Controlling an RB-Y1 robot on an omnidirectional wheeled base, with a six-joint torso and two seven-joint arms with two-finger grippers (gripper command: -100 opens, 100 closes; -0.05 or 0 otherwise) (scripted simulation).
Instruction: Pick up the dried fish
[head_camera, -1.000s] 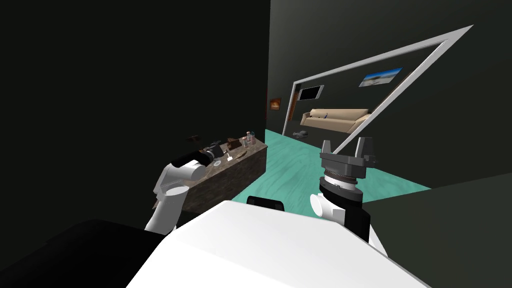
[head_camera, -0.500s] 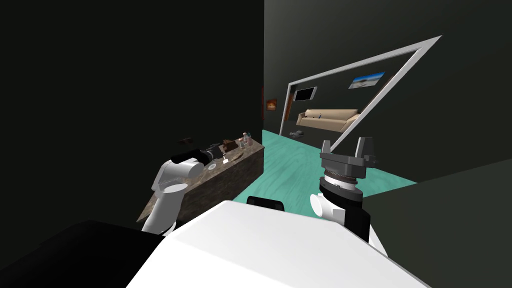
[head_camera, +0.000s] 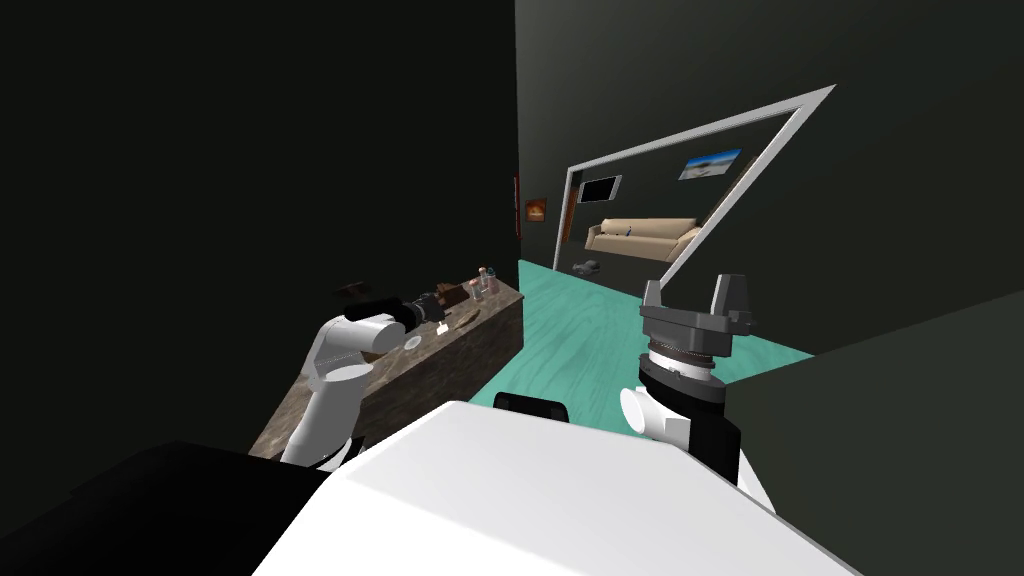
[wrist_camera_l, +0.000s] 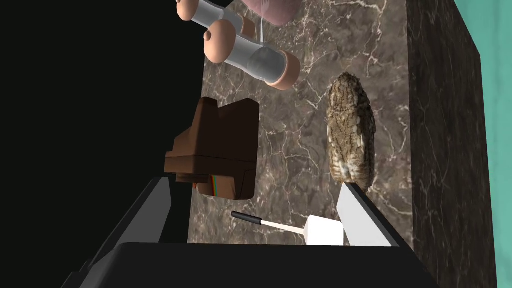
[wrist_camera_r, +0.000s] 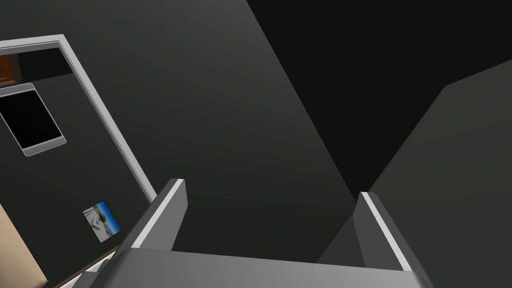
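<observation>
The dried fish (wrist_camera_l: 351, 132) is a brown, scaly oval lying flat on the brown marble counter (wrist_camera_l: 440, 125), close to its edge. My left gripper (wrist_camera_l: 255, 184) hovers open over the counter, and the fish lies just beyond its right fingertip (wrist_camera_l: 350, 192). In the head view the fish (head_camera: 466, 318) sits a little past the left gripper (head_camera: 440, 308). The right gripper (head_camera: 696, 295) is raised over the floor, away from the counter (head_camera: 480, 350), and stands open with nothing between its fingers (wrist_camera_r: 172, 200).
A brown boxy camera (wrist_camera_l: 220, 145) stands beyond the left gripper's left fingertip. Beside the fish lies a white spatula with a black handle (wrist_camera_l: 300, 229). Clear shakers with tan caps (wrist_camera_l: 252, 57) stand farther on. A teal floor (head_camera: 590, 330) leads to a white-framed doorway (head_camera: 700, 130).
The whole head view has slid left as I turned or rolled along the counter. My left arm has reached farther along the counter top. The right arm holds its pose.
</observation>
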